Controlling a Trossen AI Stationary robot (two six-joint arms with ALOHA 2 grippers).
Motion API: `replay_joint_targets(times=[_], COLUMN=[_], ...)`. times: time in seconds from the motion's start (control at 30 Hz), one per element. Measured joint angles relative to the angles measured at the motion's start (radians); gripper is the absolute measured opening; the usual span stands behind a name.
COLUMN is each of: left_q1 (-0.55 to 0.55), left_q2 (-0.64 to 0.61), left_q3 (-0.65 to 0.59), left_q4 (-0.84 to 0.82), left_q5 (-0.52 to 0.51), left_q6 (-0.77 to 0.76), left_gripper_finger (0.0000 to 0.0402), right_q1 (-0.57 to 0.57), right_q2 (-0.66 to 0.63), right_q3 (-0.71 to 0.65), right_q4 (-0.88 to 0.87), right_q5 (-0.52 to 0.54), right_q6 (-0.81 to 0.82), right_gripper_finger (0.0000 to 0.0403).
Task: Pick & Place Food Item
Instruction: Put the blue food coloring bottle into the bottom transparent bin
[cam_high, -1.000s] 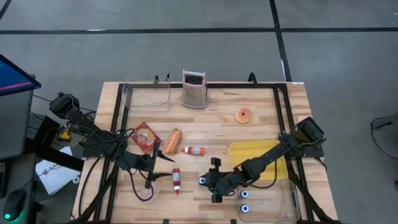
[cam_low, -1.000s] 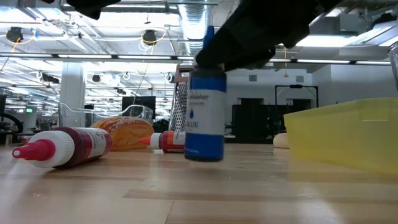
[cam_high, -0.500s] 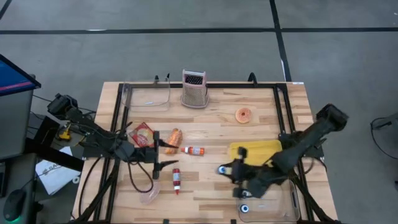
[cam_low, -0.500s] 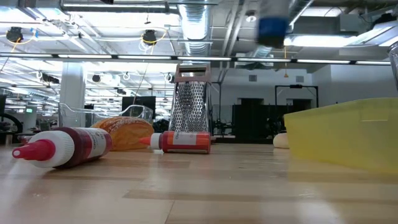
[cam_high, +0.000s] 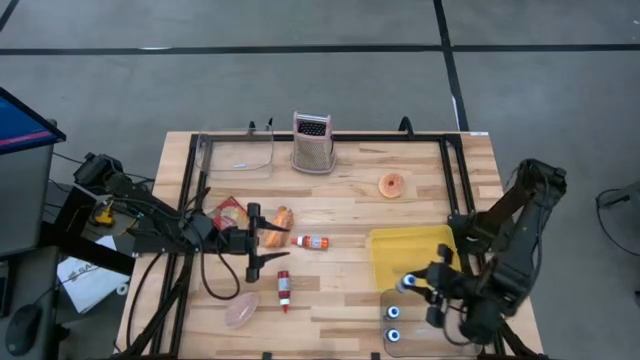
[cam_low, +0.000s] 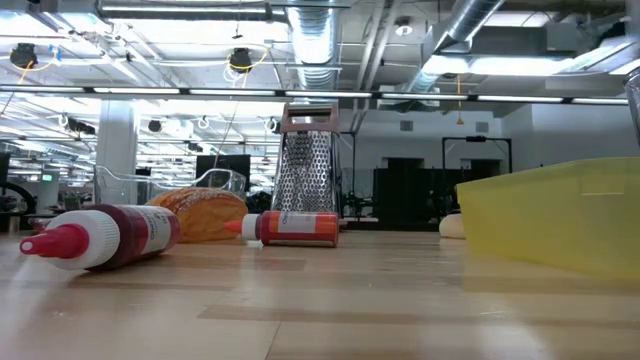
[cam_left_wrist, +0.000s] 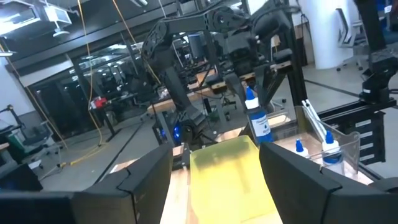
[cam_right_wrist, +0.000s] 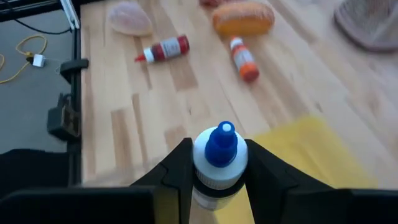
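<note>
My right gripper (cam_high: 410, 288) is shut on a blue bottle with a blue cap (cam_right_wrist: 219, 155), carried above the near edge of the yellow tray (cam_high: 412, 255), beside the clear bin (cam_high: 447, 325). The left wrist view also shows this bottle (cam_left_wrist: 257, 118) in the air. My left gripper (cam_high: 254, 241) is open and touches nothing, hovering between the red bag (cam_high: 230, 215) and the bread roll (cam_high: 281, 220). A pink piece of meat (cam_high: 241, 314), a red bottle (cam_high: 284, 289) and an orange bottle (cam_high: 313, 242) lie flat on the wood. My right gripper pinches the bottle between its two fingers (cam_right_wrist: 180, 171) at the white shoulder just under the blue cap (cam_right_wrist: 214, 175). The bottle is lifted clear of the table and stands roughly upright, cap uppermost.
Two more blue-capped bottles (cam_high: 393, 313) stand in the clear bin. A donut (cam_high: 392, 185), a metal grater (cam_high: 312, 143) and a clear container (cam_high: 238, 155) sit toward the far edge. The low view shows the red bottle (cam_low: 100, 235), grater (cam_low: 308, 170) and tray wall (cam_low: 560, 220).
My right gripper has lifted the blue-capped bottle off the middle of the table and carried it toward the right edge, to the clear bin. My left gripper, still open, has moved from above the pink meat toward the far edge, stopping beside the bread roll.
</note>
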Motion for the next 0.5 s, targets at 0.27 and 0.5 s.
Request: replay_joint_targets(times=[0.27, 0.5], left_q1=[-0.002, -0.005], left_q2=[0.0, 0.0], left_q3=[0.0, 0.0], left_q4=[-0.001, -0.002], left_q5=[0.0, 0.041], left_q6=[-0.027, -0.053], left_gripper_finger=[0.0236, 0.0236], right_q1=[0.1, 0.125], right_q2=[0.041, 0.141], right_q3=[0.004, 0.005], right_q4=[-0.083, -0.037], right_q5=[-0.03, -0.071], right_q6=[0.241, 0.326], right_gripper_finger=[0.01, 0.01])
